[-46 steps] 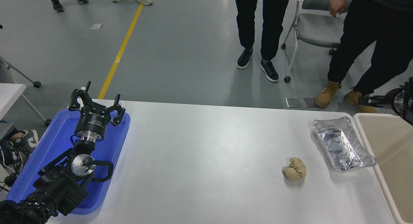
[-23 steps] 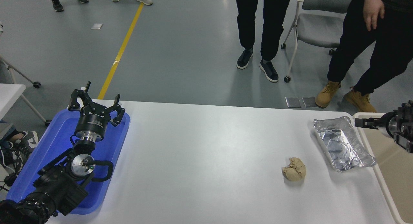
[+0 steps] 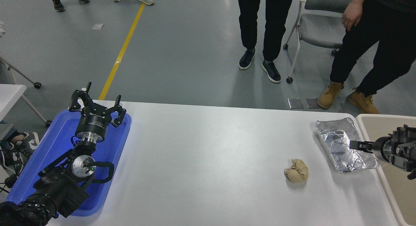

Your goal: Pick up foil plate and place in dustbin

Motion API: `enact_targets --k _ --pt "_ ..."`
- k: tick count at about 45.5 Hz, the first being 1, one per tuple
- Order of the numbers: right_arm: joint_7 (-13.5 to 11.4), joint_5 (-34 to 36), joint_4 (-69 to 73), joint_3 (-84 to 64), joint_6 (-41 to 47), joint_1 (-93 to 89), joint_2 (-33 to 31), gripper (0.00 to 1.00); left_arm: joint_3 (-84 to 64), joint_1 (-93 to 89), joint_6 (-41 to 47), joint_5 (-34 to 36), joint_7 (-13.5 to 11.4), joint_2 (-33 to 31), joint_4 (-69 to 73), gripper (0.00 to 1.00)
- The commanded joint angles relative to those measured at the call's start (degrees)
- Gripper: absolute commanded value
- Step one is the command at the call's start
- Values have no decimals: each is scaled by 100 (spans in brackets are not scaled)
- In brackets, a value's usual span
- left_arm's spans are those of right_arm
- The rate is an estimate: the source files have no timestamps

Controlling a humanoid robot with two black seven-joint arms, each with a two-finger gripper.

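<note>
Over at the right edge of the table, the right gripper (image 3: pixel 354 144) is coming in sideways from above the dustbin (image 3: pixel 383 122), with its fingertips poking out over the foil plate (image 3: pixel 341 148). From this angle I honestly can't tell how wide it's open or whether it's actually touching the foil, since only a thin dark finger is showing against the shiny crinkles. It doesn't look like it's holding anything.

The plate itself is sitting flat on the white table (image 3: pixel 211 154), directly under and ahead of the fingertips, with the dustbin just behind the gripper, right beside the plate's long edge. A crumpled paper ball (image 3: pixel 296 170) is lying off to the fingertips' far side, past the plate, apart from it.

So I'd say we're in the reach/approach step, grasp not yet made. Next move probably needs the gripper dropping onto the near rim and pinching it gently, because thin foil is likely going to buckle or slip. After that it's a short lift back over the bin.

The left gripper (image 3: pixel 97 104) is parked wide open over the blue tray (image 3: pixel 58 135), way across the table
</note>
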Motion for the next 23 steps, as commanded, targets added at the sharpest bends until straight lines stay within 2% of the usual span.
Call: enact_targets --k 1,8,23 --pt "-641 386 471 138 0 159 -287 100 0 -2 -4 1 0 0 0 100" --pt "-694 508 972 270 9 326 -533 100 0 -2 -4 1 0 0 0 100" --pt "-1063 1387 1764 1113 26 519 -701 100 0 -2 -4 1 0 0 0 100"
